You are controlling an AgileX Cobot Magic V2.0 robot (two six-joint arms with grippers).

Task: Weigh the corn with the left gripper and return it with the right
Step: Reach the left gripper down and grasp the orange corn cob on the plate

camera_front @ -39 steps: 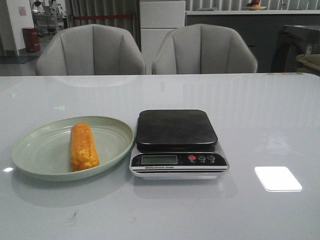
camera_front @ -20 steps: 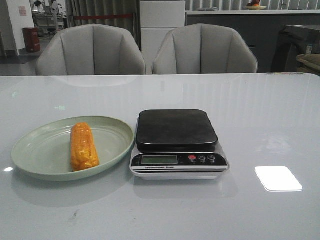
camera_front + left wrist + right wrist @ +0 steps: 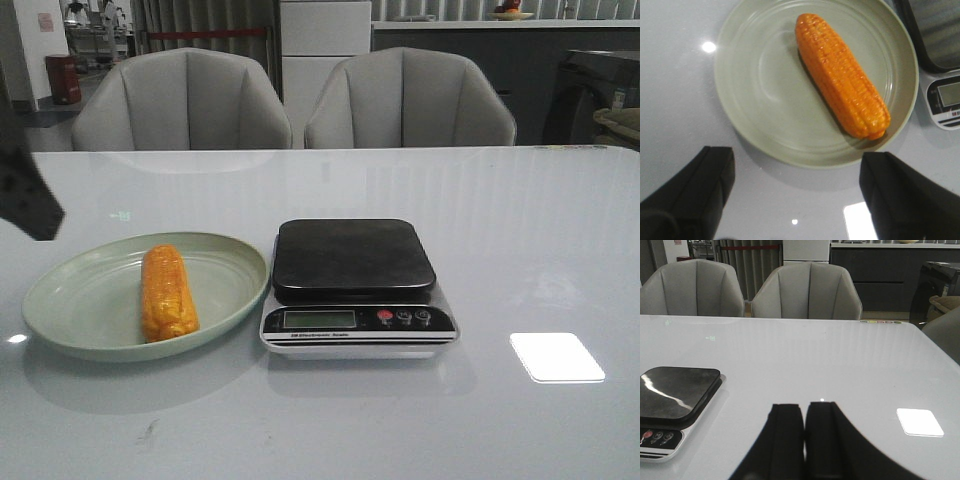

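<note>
The corn (image 3: 166,293) is an orange-yellow cob lying lengthwise in a pale green plate (image 3: 70,300), left of the scale (image 3: 353,285). A black finger (image 3: 24,190) of my left gripper shows at the left edge of the front view, above the plate's far left side. In the left wrist view the left gripper (image 3: 796,155) is open, high over the plate's rim (image 3: 790,155), with the corn (image 3: 842,75) beyond the fingertips and untouched. My right gripper (image 3: 804,407) is partly open and empty, low over the table to the right of the scale (image 3: 675,390).
The scale has a black platform (image 3: 352,256) and a silver front with a display and buttons (image 3: 402,317). Two grey chairs (image 3: 180,100) stand behind the table's far edge. A bright light reflection (image 3: 556,357) lies on the table at the right.
The left gripper's finger has come into the front view at the left edge. The corn, plate and scale have not moved.
</note>
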